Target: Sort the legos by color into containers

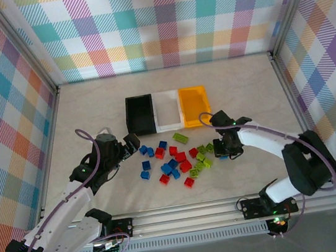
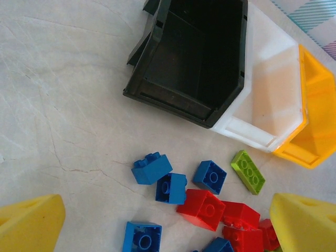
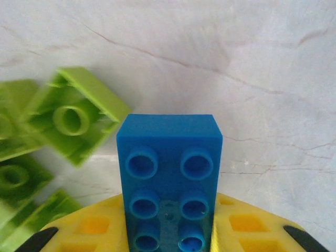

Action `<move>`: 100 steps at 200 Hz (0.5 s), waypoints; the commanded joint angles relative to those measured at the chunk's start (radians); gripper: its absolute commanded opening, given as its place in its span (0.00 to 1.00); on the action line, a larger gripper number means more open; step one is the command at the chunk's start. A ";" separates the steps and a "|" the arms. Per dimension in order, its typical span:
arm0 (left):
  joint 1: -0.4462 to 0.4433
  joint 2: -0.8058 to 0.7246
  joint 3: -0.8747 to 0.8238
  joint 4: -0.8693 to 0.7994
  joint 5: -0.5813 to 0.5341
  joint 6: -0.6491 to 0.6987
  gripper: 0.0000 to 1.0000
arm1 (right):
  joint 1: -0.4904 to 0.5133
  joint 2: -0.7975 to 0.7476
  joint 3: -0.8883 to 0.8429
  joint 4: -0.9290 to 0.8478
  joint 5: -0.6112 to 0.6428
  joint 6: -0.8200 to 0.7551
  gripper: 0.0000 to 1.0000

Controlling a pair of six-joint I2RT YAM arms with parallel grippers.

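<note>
The right jaws are closed on a blue brick (image 3: 169, 178), a glossy rectangular block with two rows of round hollow studs. It is pinched at its near end between yellow plastic fingers (image 3: 94, 226), and its far end sticks out over the tabletop (image 1: 91, 112). Whether the brick touches the surface cannot be told. Just left of it lie several lime green bricks (image 3: 73, 118), one tilted with its hollow underside showing. From above, this grip sits at the right edge of the scatter, in front of the orange-yellow bin (image 1: 194, 105).

The left jaws are spread wide and hold nothing. Their blunt yellow fingertips (image 2: 29, 223) stand at either side of the left end of the pile, just short of the black bin (image 1: 139, 114).

The legos (image 1: 176, 159) lie loose in the middle of the tabletop: small smooth studded blocks in red, blue and lime green, some touching, some apart. One flat lime green plate (image 2: 248, 171) rests nearest the bins.

The three bins stand side by side and touching, black on the left, white bin (image 1: 166, 110) in the middle and orange-yellow on the right. Each is an open rectangular box of thin hard plastic. The tabletop is pale and stone-like, with fine dark veins.
</note>
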 commanded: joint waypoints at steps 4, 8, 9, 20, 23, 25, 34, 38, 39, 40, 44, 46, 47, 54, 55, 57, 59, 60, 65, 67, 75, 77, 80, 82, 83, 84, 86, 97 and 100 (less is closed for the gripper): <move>0.013 0.014 0.008 -0.004 0.031 0.004 1.00 | 0.008 -0.067 0.139 -0.002 -0.042 -0.064 0.27; 0.014 0.017 0.007 -0.002 0.036 0.002 1.00 | 0.008 -0.056 0.164 0.001 -0.048 -0.072 0.27; 0.014 0.018 0.006 -0.002 0.039 0.001 1.00 | 0.008 -0.052 0.171 0.002 -0.049 -0.073 0.27; 0.015 0.022 0.001 0.002 0.049 -0.010 1.00 | 0.008 0.006 0.248 0.012 -0.062 -0.085 0.27; 0.014 0.023 -0.001 0.002 0.051 -0.013 1.00 | 0.009 0.026 0.271 0.016 -0.064 -0.088 0.27; 0.017 0.023 -0.004 0.003 0.053 -0.015 1.00 | 0.008 0.040 0.285 0.019 -0.064 -0.088 0.28; 0.015 0.023 -0.012 0.008 0.059 -0.019 1.00 | 0.009 0.106 0.351 0.034 -0.062 -0.094 0.28; 0.016 0.023 -0.014 0.004 0.061 -0.020 1.00 | 0.007 0.137 0.380 0.041 -0.056 -0.096 0.28; 0.016 0.023 -0.014 0.005 0.060 -0.021 1.00 | 0.005 0.145 0.388 0.043 -0.055 -0.096 0.28; 0.015 0.023 -0.015 0.004 0.061 -0.022 1.00 | 0.004 0.153 0.396 0.043 -0.054 -0.096 0.28; 0.015 0.023 -0.015 -0.002 0.061 -0.024 1.00 | 0.001 0.186 0.428 0.047 -0.052 -0.097 0.28; 0.017 0.024 -0.015 -0.005 0.061 -0.025 1.00 | 0.000 0.201 0.445 0.047 -0.050 -0.097 0.28; 0.017 0.025 -0.015 -0.006 0.062 -0.025 1.00 | -0.002 0.210 0.452 0.047 -0.050 -0.097 0.28; 0.017 0.024 -0.017 -0.015 0.065 -0.026 1.00 | -0.011 0.268 0.509 0.046 -0.048 -0.097 0.28; 0.017 0.023 -0.017 -0.015 0.066 -0.027 1.00 | -0.012 0.275 0.517 0.046 -0.047 -0.097 0.28; 0.017 0.024 -0.018 -0.018 0.068 -0.027 1.00 | -0.015 0.291 0.533 0.045 -0.045 -0.097 0.28; 0.017 0.024 -0.018 -0.020 0.069 -0.027 1.00 | -0.018 0.307 0.547 0.044 -0.043 -0.096 0.28; 0.017 0.024 -0.018 -0.021 0.070 -0.027 1.00 | -0.020 0.315 0.555 0.044 -0.043 -0.096 0.28; 0.017 0.024 -0.020 -0.023 0.075 -0.026 1.00 | -0.026 0.351 0.589 0.044 -0.040 -0.096 0.28; 0.018 0.023 -0.020 -0.026 0.077 -0.028 1.00 | -0.029 0.365 0.604 0.043 -0.039 -0.097 0.28; 0.019 0.024 -0.021 -0.034 0.081 -0.025 1.00 | -0.039 0.419 0.662 0.039 -0.033 -0.094 0.28; 0.018 0.025 -0.021 -0.036 0.082 -0.026 1.00 | -0.041 0.434 0.676 0.036 -0.031 -0.094 0.28; 0.018 0.025 -0.021 -0.038 0.082 -0.025 1.00 | -0.043 0.452 0.697 0.034 -0.029 -0.092 0.28; 0.020 0.025 -0.022 -0.040 0.081 -0.025 1.00 | -0.046 0.464 0.709 0.032 -0.028 -0.091 0.28; 0.019 0.024 -0.022 -0.041 0.083 -0.025 1.00 | -0.047 0.471 0.716 0.032 -0.028 -0.091 0.28; 0.019 0.024 -0.023 -0.042 0.084 -0.025 1.00 | -0.049 0.481 0.729 0.029 -0.027 -0.091 0.28; 0.020 0.025 -0.023 -0.044 0.084 -0.025 1.00 | -0.050 0.487 0.735 0.027 -0.026 -0.090 0.28; 0.020 0.023 -0.027 -0.048 0.086 -0.024 1.00 | -0.059 0.548 0.807 0.009 -0.018 -0.085 0.30; 0.020 0.022 -0.027 -0.048 0.087 -0.024 1.00 | -0.061 0.556 0.818 0.005 -0.016 -0.084 0.30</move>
